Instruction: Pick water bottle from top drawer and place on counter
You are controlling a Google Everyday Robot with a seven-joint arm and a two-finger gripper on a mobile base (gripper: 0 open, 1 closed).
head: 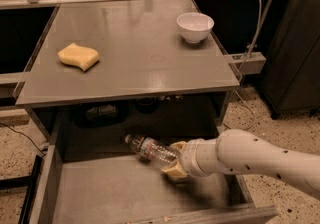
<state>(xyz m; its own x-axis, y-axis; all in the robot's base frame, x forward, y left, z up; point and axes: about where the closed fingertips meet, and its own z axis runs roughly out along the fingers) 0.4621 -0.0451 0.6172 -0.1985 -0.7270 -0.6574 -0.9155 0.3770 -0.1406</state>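
Note:
The water bottle lies tilted in the open top drawer, with its white cap pointing to the upper left. My gripper reaches in from the right on a white arm. Its tan fingers are closed around the bottle's base end. The bottle sits around the middle of the drawer, well clear of the front edge of the counter. The part of the bottle between the fingers is only partly hidden.
A yellow sponge lies at the counter's left. A white bowl stands at its far right. Dark objects sit in the shadow under the counter behind the drawer. A dark cabinet stands to the right.

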